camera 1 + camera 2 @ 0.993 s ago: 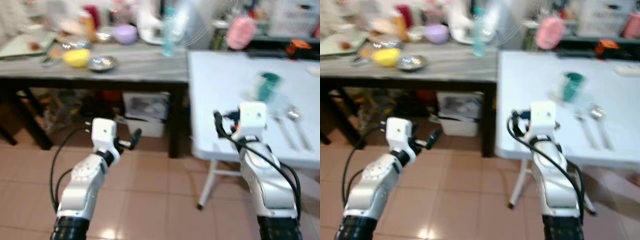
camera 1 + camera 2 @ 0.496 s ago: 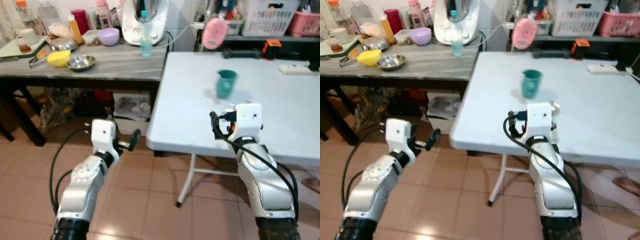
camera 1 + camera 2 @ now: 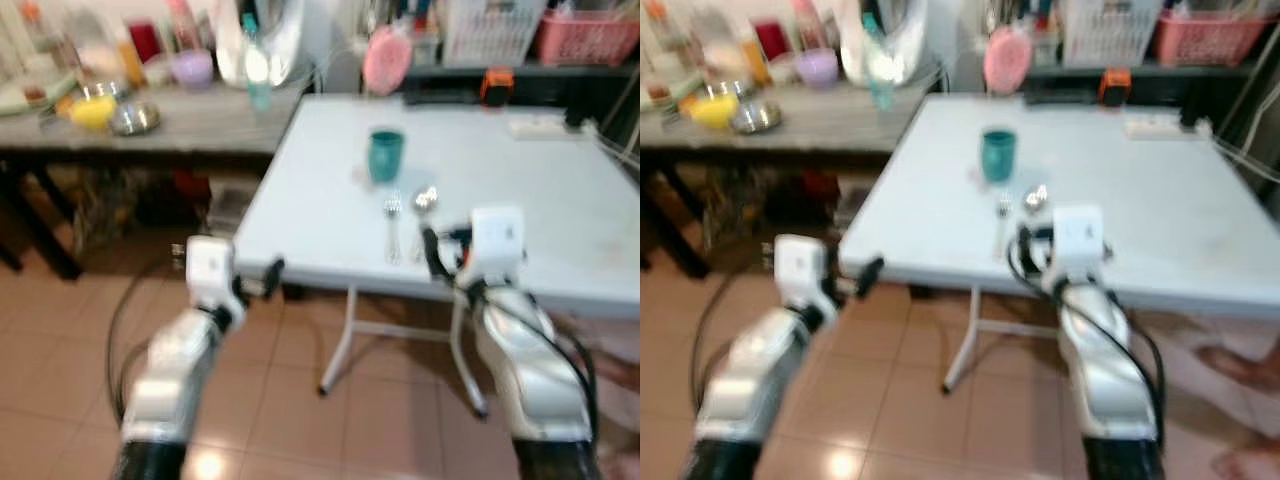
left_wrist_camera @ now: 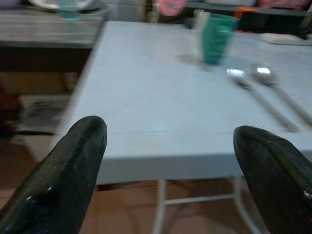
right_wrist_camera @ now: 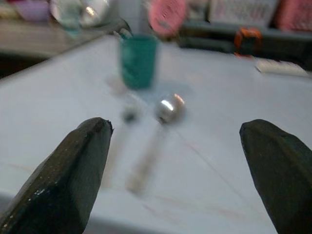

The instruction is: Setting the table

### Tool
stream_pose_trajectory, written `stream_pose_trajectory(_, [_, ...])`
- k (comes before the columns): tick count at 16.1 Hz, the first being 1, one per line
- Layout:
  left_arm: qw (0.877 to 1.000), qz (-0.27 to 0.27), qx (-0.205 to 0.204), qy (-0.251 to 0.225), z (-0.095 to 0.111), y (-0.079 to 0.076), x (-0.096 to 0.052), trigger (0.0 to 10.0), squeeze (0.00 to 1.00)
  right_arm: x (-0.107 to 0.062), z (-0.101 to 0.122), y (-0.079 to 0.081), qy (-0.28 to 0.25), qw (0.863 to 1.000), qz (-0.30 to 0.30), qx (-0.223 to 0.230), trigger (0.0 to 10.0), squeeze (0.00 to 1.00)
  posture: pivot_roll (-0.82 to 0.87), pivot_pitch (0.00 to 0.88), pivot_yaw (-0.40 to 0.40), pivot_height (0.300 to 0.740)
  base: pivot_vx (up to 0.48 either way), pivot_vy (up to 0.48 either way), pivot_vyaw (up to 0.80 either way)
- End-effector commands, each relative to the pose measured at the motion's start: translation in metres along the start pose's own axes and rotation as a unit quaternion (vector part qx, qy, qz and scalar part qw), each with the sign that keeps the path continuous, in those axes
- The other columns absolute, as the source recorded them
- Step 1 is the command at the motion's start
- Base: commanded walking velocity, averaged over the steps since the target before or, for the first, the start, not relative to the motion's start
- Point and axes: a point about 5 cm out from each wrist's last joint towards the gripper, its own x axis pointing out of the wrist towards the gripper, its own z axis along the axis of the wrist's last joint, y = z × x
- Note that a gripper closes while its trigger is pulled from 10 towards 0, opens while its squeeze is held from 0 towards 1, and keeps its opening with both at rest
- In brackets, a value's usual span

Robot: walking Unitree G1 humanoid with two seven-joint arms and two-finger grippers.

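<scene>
Fork (image 3: 392, 226) & shiny metal spoon (image 3: 423, 207) lie w/ teal cup (image 3: 385, 156) on smooth white table (image 3: 540, 200); both tools spread wide, empty.

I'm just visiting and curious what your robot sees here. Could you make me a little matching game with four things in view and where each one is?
Things:
1. teal cup
2. fork
3. yellow bowl
4. pink basket

Places:
A. on the grey side table at far left
B. on the shelf behind the white table
C. lying on the white table next to a spoon
D. standing upright on the white table, beyond the cutlery

Pairs: 1-D, 2-C, 3-A, 4-B
</scene>
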Motion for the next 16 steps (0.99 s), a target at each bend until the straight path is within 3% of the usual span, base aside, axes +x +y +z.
stream_pose_trajectory(1, [1.0,0.015,0.017,-0.007,0.005,0.01,-0.002,10.0,0.0,0.001,0.008,0.008,-0.019,1.0,0.017,0.006,10.0,0.0,-0.06,0.0,0.065,0.74,0.0,0.0,0.0])
stream_pose_trajectory(6, [1.0,0.002,0.004,-0.015,0.005,0.006,-0.004,10.0,0.0,-0.002,0.013,0.012,-0.049,0.998,0.043,0.009,10.0,0.0,-0.06,0.0,0.067,0.74,0.052,0.0,0.0])
stream_pose_trajectory(13, [1.0,0.02,-0.003,-0.008,-0.011,0.013,-0.02,10.0,0.0,-0.025,-0.008,0.01,-0.053,0.998,0.046,-0.005,10.0,0.0,-0.07,0.0,0.071,0.74,0.373,0.0,0.0])
stream_pose_trajectory(16, [1.0,0.019,-0.007,-0.008,-0.013,0.011,-0.021,10.0,0.0,-0.028,-0.013,0.011,-0.049,0.998,0.047,-0.001,10.0,0.0,-0.07,0.0,0.069,0.74,0.45,0.0,0.0])
